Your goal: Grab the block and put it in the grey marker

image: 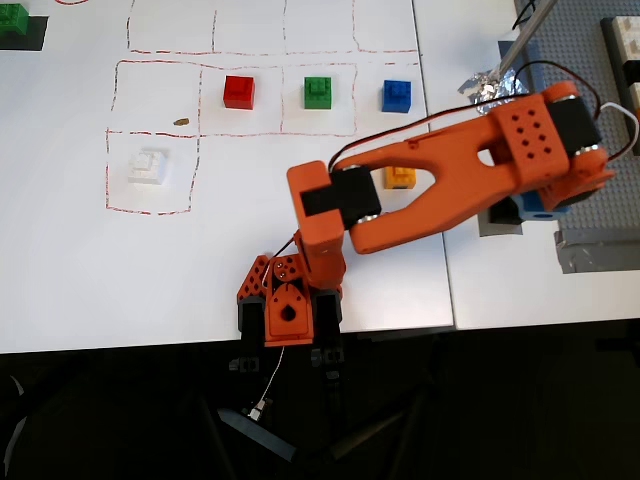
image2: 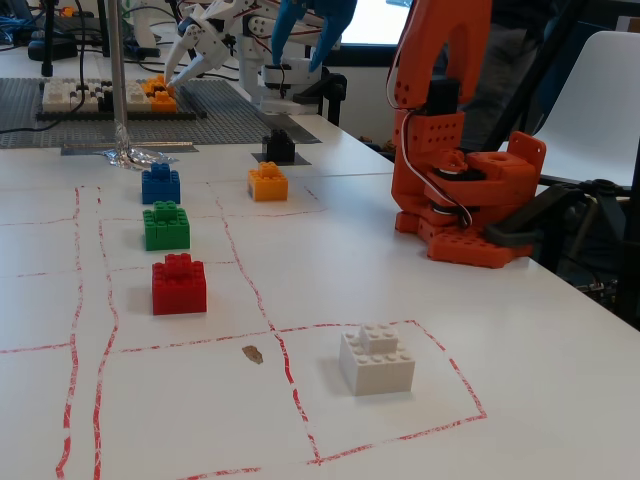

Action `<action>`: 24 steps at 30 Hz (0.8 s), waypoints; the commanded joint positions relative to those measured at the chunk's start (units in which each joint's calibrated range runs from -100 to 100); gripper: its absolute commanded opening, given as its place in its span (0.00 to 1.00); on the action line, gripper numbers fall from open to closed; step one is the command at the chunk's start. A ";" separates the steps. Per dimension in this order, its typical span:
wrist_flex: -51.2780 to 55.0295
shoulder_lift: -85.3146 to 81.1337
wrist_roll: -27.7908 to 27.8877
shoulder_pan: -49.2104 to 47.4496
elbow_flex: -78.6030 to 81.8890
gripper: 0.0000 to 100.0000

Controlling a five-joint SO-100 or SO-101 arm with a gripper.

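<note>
Fingers of the blue two-finger gripper (image2: 310, 25) were seen spread and empty, high at upper centre. Directly below, the small black studded block (image2: 279, 147) was resting on the flat dark-grey square marker (image2: 281, 158); placing was judged done, only retreat remaining.

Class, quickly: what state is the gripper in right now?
Gripper: open, holding nothing, raised above the black block.

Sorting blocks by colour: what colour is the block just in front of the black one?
Orange; the orange block shows best in the fixed view.
</note>
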 commanded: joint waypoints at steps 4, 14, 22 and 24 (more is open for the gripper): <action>0.66 -17.17 1.12 -4.77 7.26 0.06; 0.33 -45.00 -9.38 -28.24 37.09 0.00; -6.44 -56.89 -24.66 -56.56 49.69 0.00; -9.63 -58.87 -27.30 -61.32 52.50 0.00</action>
